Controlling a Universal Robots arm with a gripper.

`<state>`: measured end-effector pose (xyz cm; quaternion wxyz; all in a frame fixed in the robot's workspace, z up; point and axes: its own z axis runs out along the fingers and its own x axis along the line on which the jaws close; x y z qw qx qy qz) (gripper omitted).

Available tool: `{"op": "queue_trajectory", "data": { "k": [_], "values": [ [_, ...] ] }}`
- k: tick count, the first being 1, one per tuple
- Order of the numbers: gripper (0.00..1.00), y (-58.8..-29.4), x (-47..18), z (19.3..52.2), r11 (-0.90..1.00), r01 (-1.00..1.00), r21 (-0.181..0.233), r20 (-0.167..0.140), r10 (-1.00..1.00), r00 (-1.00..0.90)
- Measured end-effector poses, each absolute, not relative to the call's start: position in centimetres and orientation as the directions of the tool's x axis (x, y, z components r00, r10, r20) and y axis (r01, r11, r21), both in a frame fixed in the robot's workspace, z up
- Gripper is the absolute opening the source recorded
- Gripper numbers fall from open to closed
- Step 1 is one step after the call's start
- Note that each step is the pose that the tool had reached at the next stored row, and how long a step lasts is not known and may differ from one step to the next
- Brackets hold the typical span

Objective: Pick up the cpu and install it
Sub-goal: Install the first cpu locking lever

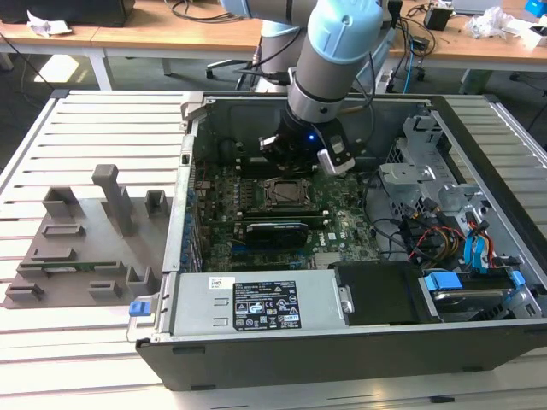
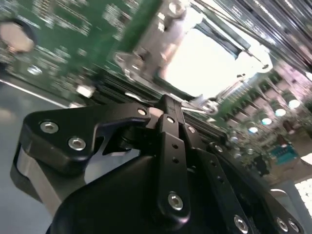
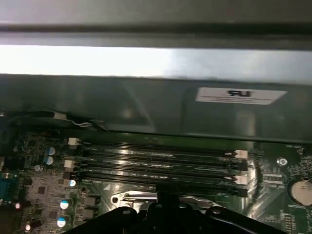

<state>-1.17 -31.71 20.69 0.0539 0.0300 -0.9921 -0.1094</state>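
Over the socket frame [image 1: 284, 195], the tool [image 1: 295, 158] hovers, gripper shut and empty; any descent should be square and gentle.

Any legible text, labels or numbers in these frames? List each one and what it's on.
Nothing can be read off; the print that shows:
Power supply label, exterior view: print and symbols, too small to read.
Case wall sticker, first wrist view: dark marks on white, blurred.
Motherboard markings, in both wrist views: blurred, unreadable.
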Motion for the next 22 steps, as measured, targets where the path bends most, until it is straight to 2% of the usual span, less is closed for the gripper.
{"op": "queue_trajectory", "data": {
  "k": [9,10,12,16,18,22],
  "values": [
    [0.11,-31.3,-2.7,20.7,0.975,-0.048,0.219,0.098,-0.071,-0.993],
    [0.11,-31.2,-2.7,20.7,0.978,-0.048,0.205,0.099,-0.07,-0.993],
    [0.11,-30.6,-2.7,21.1,0.989,-0.048,0.139,0.103,-0.063,-0.993],
    [0.11,-29.6,-2.7,21.6,0.995,-0.049,0.082,0.106,-0.057,-0.993],
    [0.11,-29.1,-2.7,21.6,0.997,-0.05,0.065,0.107,-0.056,-0.993],
    [0.11,-29.0,-2.7,21.6,0.997,-0.05,0.061,0.108,-0.057,-0.993]
  ]
}}
